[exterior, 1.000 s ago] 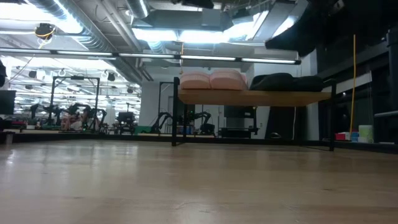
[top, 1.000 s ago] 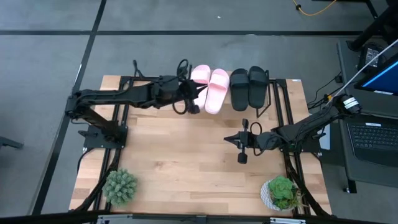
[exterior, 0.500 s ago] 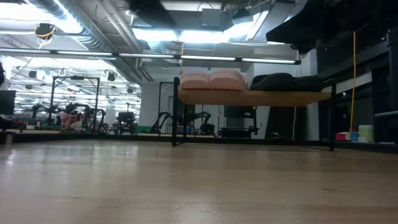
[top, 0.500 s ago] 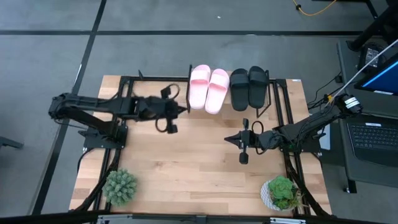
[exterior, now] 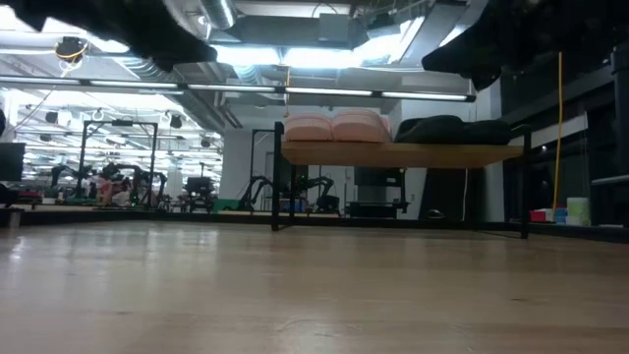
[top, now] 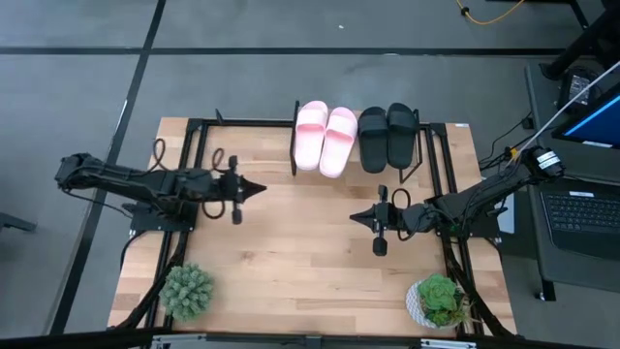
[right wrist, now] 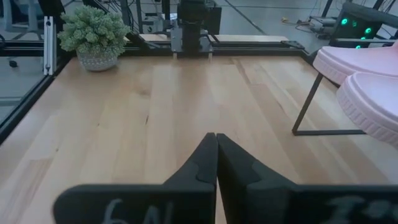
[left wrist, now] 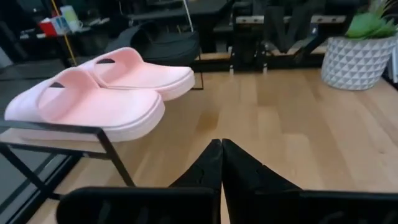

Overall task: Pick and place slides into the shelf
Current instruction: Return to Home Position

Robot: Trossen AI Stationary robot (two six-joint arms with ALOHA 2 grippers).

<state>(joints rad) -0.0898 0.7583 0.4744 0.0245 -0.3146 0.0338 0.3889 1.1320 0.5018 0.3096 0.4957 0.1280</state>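
Two pale pink slides [top: 325,139] and two black slides [top: 387,136] lie side by side, soles down, on the shelf's top board [exterior: 403,154] at the table's far edge. My left gripper [top: 260,189] is shut with nothing in it. It hangs over the table's left half, pointing toward the right edge, well short of the pink slides [left wrist: 93,99]. My right gripper [top: 354,216] is also shut on nothing. It hangs over the table's right half, near of the black slides, pointing toward the left edge.
A green plant [top: 186,289] stands at the near left corner, and another in a white pot [top: 436,299] at the near right. Bare wood tabletop [top: 300,242] lies between the two grippers. A laptop [top: 581,208] sits off the table's right edge.
My left gripper has drawn back from the near end of the pink slides toward the table's left edge, sinking as it went. All the slides have stayed where they were on the shelf.
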